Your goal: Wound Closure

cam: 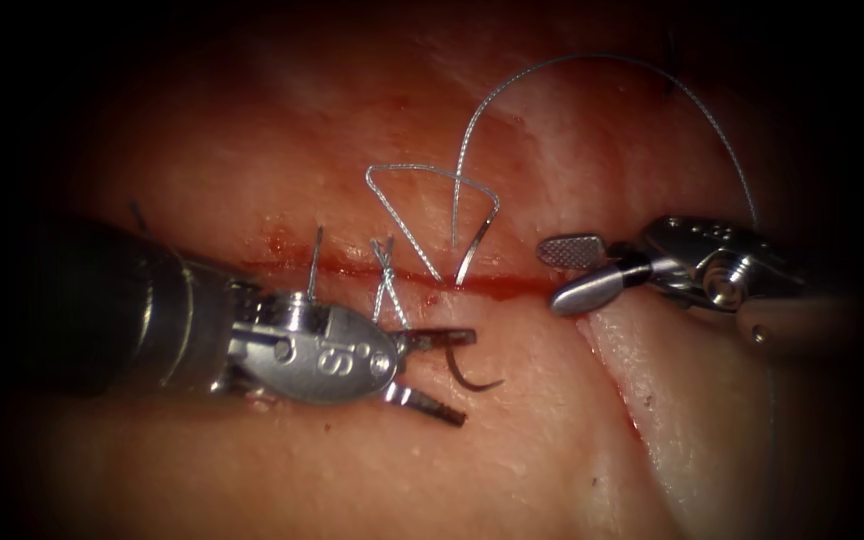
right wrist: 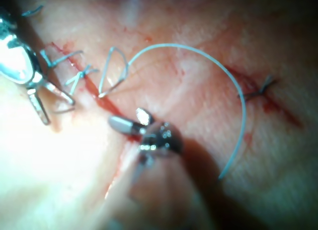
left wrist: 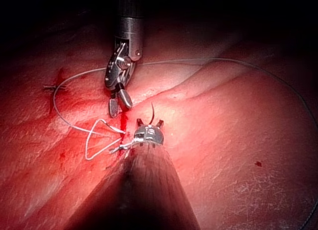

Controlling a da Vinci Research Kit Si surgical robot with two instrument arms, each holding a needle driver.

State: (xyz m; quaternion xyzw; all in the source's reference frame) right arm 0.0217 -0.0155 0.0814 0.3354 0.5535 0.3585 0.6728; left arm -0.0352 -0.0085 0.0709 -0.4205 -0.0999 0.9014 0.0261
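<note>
along the cut (cam: 512, 287): two knots (cam: 384, 252) tied at left, loose thread (cam: 432, 215) loop mid-cut, right part unclosed. l tool (cam: 434, 372) lies near-left, jaws spread, needle (cam: 470, 372) by its upper jaw, passing through tissue (cam: 252, 150); grip unclear. r tool (cam: 574, 271) level at right, jaws apart, empty.

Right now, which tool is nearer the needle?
Left. The left tool has its jaws open with the needle's tip end right at its upper jaw, below the cut. The right tool, jaws open and empty, sits at the cut, further right.
</note>
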